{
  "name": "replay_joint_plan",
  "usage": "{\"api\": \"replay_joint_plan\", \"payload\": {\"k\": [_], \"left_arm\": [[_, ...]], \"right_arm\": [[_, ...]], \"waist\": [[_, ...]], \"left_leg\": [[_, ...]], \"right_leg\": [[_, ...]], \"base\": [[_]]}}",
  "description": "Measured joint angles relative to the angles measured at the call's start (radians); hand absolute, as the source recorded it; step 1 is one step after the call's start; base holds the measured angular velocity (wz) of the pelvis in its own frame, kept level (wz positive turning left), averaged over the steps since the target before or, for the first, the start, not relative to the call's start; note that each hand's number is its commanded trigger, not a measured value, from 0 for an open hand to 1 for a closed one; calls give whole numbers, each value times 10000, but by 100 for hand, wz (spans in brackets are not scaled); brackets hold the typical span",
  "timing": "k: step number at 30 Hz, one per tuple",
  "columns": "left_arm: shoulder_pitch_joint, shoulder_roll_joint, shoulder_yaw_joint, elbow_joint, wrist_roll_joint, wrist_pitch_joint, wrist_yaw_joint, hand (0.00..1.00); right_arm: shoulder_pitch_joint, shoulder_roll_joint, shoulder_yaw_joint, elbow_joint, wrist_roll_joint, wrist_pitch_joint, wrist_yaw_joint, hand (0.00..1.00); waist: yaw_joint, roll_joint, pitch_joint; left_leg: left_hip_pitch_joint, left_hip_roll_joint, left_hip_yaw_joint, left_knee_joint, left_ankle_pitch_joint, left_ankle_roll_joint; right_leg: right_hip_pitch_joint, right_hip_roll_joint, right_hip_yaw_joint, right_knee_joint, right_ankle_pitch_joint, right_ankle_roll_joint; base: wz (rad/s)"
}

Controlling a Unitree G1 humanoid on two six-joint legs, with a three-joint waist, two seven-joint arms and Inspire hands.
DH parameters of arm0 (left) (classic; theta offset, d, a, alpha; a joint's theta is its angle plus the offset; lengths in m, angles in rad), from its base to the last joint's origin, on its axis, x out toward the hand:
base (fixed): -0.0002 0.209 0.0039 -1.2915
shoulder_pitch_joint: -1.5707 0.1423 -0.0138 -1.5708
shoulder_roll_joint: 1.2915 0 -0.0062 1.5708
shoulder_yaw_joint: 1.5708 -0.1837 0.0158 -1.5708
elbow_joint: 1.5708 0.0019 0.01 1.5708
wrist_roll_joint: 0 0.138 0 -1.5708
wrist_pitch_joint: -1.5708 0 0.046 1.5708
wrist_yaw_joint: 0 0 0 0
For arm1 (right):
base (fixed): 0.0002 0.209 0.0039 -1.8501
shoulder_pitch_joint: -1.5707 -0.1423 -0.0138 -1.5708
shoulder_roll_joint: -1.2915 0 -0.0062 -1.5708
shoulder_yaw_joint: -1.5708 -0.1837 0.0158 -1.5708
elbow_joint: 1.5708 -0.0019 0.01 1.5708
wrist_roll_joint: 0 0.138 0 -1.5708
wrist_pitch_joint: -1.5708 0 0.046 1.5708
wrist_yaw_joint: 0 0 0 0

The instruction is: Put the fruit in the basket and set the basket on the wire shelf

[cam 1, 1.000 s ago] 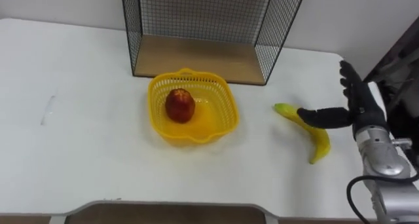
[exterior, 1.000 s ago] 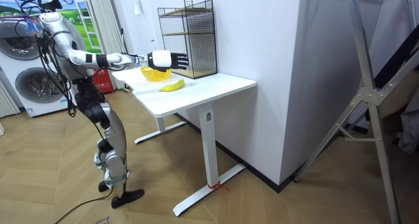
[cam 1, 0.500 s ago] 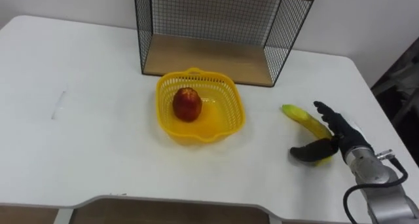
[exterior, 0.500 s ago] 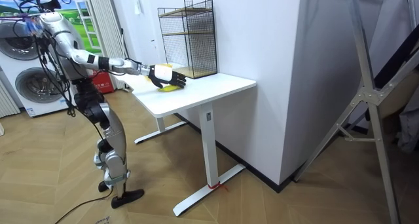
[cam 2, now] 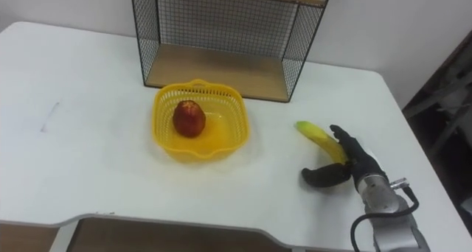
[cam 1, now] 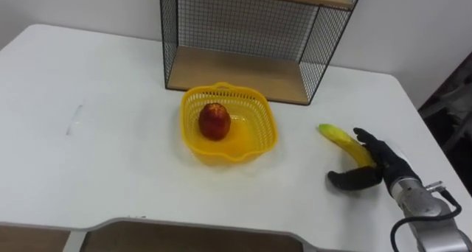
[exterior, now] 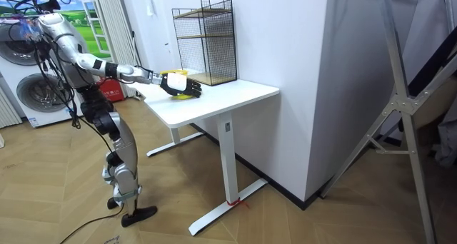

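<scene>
Yellow basket in the middle of the white desk, with one red apple inside. Wire shelf just behind, at twelve o'clock. Banana flat on the desk at about four o'clock from the basket, well apart from it, far tip pointing to ten o'clock.

Right hand laid over the banana's near end and spread wide. Fingers stretched along the banana's right side, thumb splayed out towards nine o'clock low by the desk, not yet closed round the fruit.

Judging by that, the step in hand looks like the grasp on the second fruit. To do it well:

- Bring the thumb in under the curve, opposite the fingers.
- Take hold nearer the thick middle than the end, to stop it swinging.
- Squeeze gently, since it is probably soft and easily bruised.
- Lift straight up, clear of the desk, before heading towards ten o'clock.
- Cross well above the basket rim, as a nudge would likely make so light a thing slide.
- Lower into the free space at three o'clock of the apple and let go low.
</scene>
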Motion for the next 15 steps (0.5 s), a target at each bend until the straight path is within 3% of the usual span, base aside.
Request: {"api": "replay_joint_plan", "payload": {"k": [5, 6, 7, 8, 9, 15], "left_arm": [[20, -1, 0, -1, 3, 1, 6, 0], [20, -1, 0, -1, 5, 1, 6, 0], [21, -1, 0, -1, 6, 2, 6, 0], [20, -2, 0, -1, 5, 2, 6, 0], [21, -2, 0, -1, 2, 1, 6, 0], [35, -3, 4, 248, 20, 17, -26, 0]], "right_arm": [[-6, 50, -133, 223, -4, -39, -3, 0], [-5, 59, -150, 230, -6, -39, -5, 16], [-5, 63, -153, 251, -7, -40, -9, 53], [-6, 64, -152, 272, -9, -41, -15, 82], [-6, 66, -152, 283, -11, -41, -20, 100], [-109, 34, -265, 648, -311, -99, -357, 100]], "waist": [[-5, 5, -3], [-4, 10, -6], [-3, 19, -11], [-1, 31, -17], [0, 35, -19], [36, 53, -28]], "left_leg": [[83, -7, -133, 30, 0, 0], [83, -7, -142, 45, 0, 0], [82, -6, -155, 78, 0, 0], [83, -4, -164, 85, 0, 0], [84, -4, -171, 89, 0, 0], [110, 4, -202, 105, -3, -4]], "right_leg": [[174, -3, -104, -52, 6, 7], [180, -4, -110, -51, 6, 7], [195, -4, -120, -49, 7, 4], [212, -3, -126, -46, 9, 2], [222, -4, -136, -46, 9, 1], [268, 1, -171, -64, 8, 1]], "base": [[7], [6], [4], [4], [4], [1]]}}
